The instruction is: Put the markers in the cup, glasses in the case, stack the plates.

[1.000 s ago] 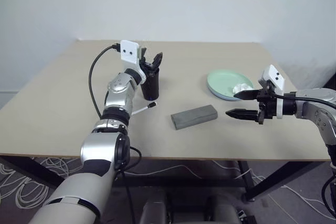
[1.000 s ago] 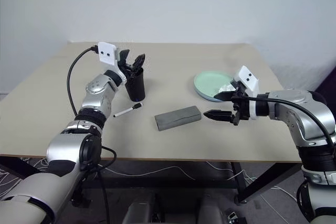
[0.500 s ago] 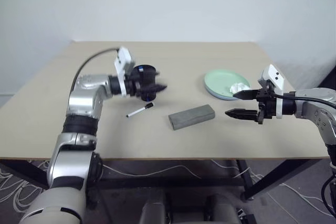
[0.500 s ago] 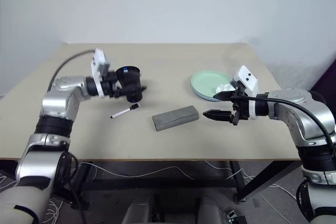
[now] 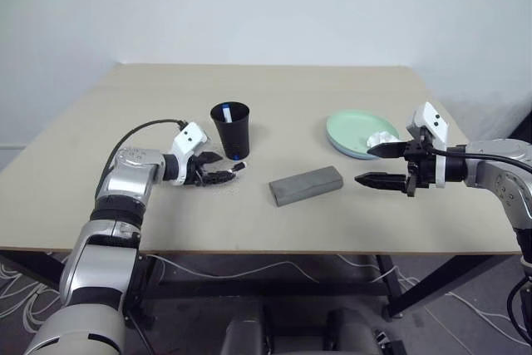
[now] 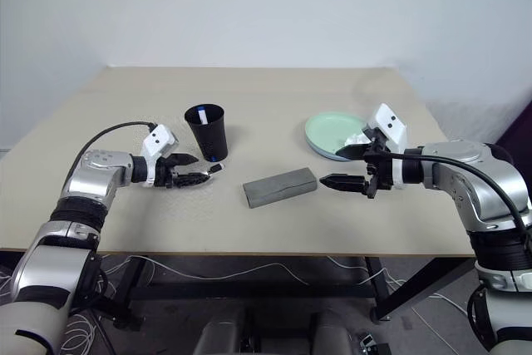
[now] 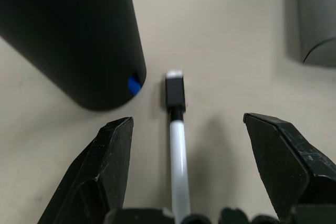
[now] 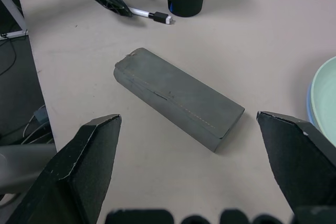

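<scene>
Left wrist view, cup (image 7: 68, 35) cropped, marker (image 7: 177, 145) partly hidden

The left pincer (image 7: 181, 145) straddles the white black-capped marker (image 7: 177, 145) lying on the beige table (image 5: 125, 122), fingers wide on either side. The tall black plastic cup (image 5: 230, 129) stands close beside its tip. Bare tabletop separates the grey rectangular case (image 5: 306, 184) from the open right pincer (image 5: 376, 165).
</scene>
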You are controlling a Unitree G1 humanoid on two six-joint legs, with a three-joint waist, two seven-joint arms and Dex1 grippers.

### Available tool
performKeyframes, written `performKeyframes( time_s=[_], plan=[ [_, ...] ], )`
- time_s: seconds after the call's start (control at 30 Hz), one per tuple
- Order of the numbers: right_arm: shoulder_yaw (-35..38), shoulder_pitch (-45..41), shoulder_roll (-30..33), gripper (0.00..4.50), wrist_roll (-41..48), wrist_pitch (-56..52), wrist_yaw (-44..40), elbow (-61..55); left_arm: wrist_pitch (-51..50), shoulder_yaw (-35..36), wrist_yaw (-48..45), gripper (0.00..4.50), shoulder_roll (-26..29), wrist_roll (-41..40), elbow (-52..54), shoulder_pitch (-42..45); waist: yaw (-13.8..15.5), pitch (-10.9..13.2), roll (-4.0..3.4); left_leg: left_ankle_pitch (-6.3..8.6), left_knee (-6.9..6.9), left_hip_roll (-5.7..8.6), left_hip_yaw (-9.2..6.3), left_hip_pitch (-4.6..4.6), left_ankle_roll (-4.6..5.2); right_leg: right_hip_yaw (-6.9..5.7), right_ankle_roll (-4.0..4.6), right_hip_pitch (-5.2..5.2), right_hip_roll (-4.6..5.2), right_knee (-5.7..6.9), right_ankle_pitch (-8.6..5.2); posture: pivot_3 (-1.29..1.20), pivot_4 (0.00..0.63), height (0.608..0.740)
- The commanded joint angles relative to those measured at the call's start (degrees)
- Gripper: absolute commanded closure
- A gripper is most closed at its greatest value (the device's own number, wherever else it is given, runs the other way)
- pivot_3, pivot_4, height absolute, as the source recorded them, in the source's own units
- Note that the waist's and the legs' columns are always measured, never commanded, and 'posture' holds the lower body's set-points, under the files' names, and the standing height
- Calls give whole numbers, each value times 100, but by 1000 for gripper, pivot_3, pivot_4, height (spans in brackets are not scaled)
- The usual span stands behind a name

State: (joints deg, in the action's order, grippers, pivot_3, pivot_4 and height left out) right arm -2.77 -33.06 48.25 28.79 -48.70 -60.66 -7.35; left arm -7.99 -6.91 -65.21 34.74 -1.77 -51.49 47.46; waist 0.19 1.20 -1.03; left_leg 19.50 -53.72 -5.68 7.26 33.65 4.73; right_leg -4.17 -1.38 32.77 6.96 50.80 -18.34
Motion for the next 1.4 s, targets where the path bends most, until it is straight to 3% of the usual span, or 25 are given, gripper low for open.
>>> performKeyframes(
  time_s=[0.03,1.27,1.4],
  plan=[
    [180,-130,44,0,56,16,33,-90,193,-12,134,968,-35,165,-185,258,-3,0,0,1,0,0,-1,0,1,0,0,0,0,1,0,0,0,639],
    [218,-87,-88,0,75,75,202,-94,274,-635,-210,968,-215,1360,-1917,1441,-7,0,1,2,0,-7,-3,-1,3,1,2,9,0,7,1,0,0,639],
    [210,-95,-84,0,59,88,207,-85,245,-628,-273,2231,-221,1374,-1940,1467,-5,0,1,2,-1,-7,-2,-1,4,2,2,9,-1,7,1,0,0,639]
  ],
)
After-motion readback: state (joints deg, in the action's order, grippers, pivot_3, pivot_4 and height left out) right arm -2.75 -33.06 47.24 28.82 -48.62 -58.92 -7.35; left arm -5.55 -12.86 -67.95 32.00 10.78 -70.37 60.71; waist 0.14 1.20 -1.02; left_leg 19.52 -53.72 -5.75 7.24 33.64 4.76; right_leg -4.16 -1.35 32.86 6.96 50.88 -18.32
